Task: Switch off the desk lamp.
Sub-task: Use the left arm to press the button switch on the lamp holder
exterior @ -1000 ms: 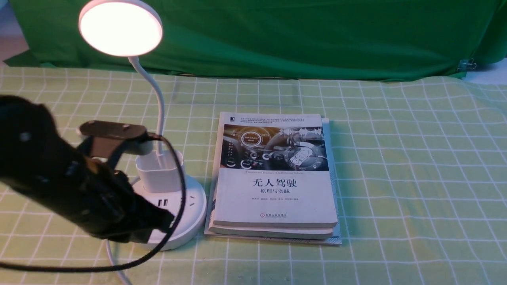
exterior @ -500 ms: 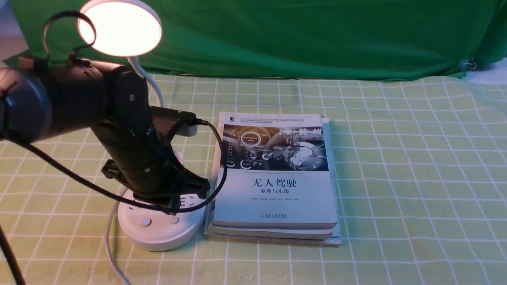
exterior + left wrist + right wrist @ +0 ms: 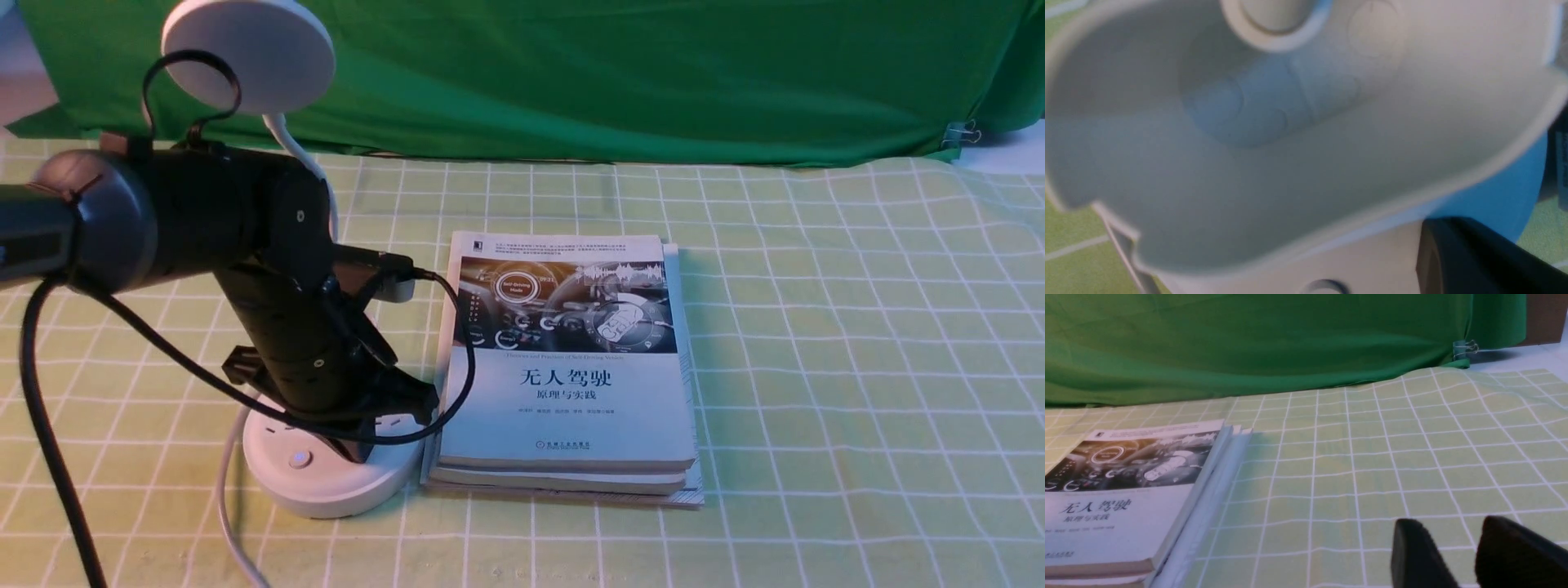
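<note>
The white desk lamp stands at the left of the front view. Its round head is dark, on a thin gooseneck above the round base. A small button shows on the base. My left gripper points down onto the base just right of that button, its tip touching the top, and looks shut. The left wrist view is filled by the blurred pen cup, with the dark fingers beside it. My right gripper hovers over bare cloth, its jaws a little apart and empty.
A stack of books lies right beside the lamp base and shows in the right wrist view. The lamp's white cable runs toward the front edge. A green backdrop hangs behind the checked tablecloth.
The lamp head was lit and is now dark. My left arm swung from the left over the base and lowered its tip onto the base's right side.
</note>
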`<state>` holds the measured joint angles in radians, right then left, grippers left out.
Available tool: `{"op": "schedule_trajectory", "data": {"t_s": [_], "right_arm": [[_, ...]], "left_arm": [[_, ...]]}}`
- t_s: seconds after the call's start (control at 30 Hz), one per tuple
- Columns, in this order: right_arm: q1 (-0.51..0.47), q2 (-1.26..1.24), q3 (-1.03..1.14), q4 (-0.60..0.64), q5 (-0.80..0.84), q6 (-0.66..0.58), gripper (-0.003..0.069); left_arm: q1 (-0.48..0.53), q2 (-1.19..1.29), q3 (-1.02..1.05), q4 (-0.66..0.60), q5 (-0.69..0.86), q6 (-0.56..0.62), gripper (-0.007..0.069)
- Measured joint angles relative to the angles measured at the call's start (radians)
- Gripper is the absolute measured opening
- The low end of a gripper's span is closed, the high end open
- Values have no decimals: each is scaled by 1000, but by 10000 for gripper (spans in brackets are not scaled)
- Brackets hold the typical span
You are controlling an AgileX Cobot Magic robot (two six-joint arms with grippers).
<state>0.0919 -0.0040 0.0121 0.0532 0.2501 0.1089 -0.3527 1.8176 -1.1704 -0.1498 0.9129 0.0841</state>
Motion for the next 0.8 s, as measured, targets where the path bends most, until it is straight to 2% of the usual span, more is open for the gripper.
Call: {"op": "schedule_trajectory", "data": {"t_s": [0.53,0.8], "right_arm": [[0,0,0,0,-1,-2,239],[0,0,0,0,-1,0,239]], "left_arm": [[-2,-79,1,2,8,-7,1],[-7,-9,1,2,5,-8,1]]}}
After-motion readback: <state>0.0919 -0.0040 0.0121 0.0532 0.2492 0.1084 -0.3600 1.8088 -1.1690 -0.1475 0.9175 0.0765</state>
